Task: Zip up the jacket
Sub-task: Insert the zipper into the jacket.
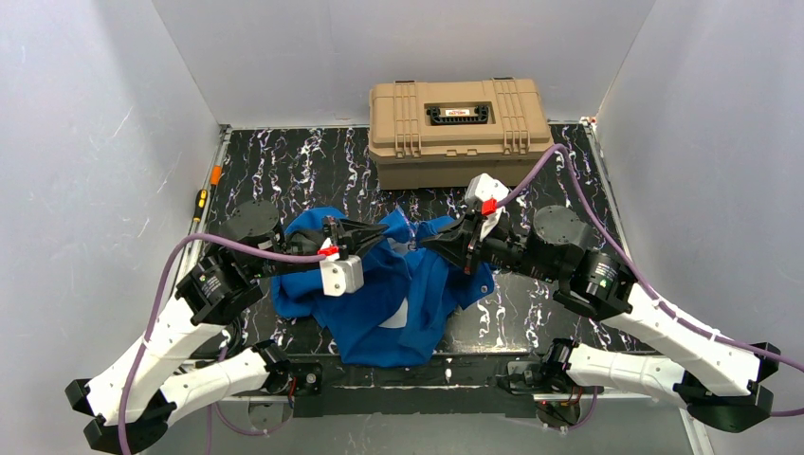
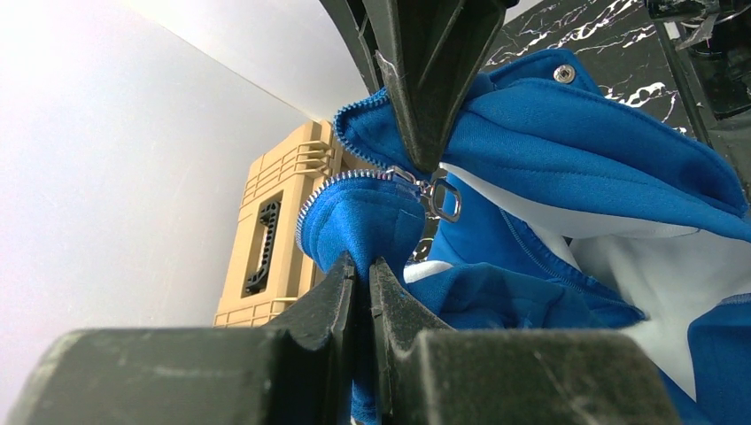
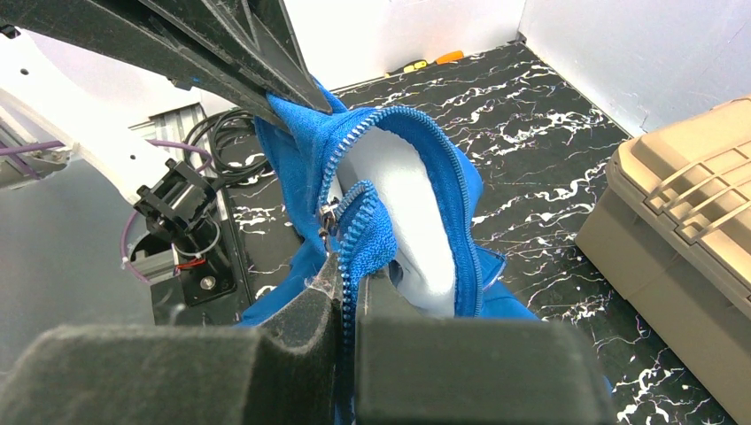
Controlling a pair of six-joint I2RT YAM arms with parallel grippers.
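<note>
The blue jacket [image 1: 379,303] lies crumpled on the black marbled table between my arms, its white lining showing. My left gripper [image 1: 384,235] is shut on a fold of the jacket's front edge, seen close in the left wrist view [image 2: 363,264]. My right gripper [image 1: 429,239] is shut on the other zipper edge, with the blue teeth running between its jaws [image 3: 348,282]. Both hold the fabric lifted off the table, their tips close together. The metal zipper slider [image 2: 434,190] hangs between them and also shows in the right wrist view [image 3: 329,212]. The zipper is open above the slider.
A tan hard case [image 1: 460,128] stands at the back of the table, close behind the grippers. A yellow-handled screwdriver [image 1: 201,202] lies at the left edge. White walls enclose the table on the left, back and right.
</note>
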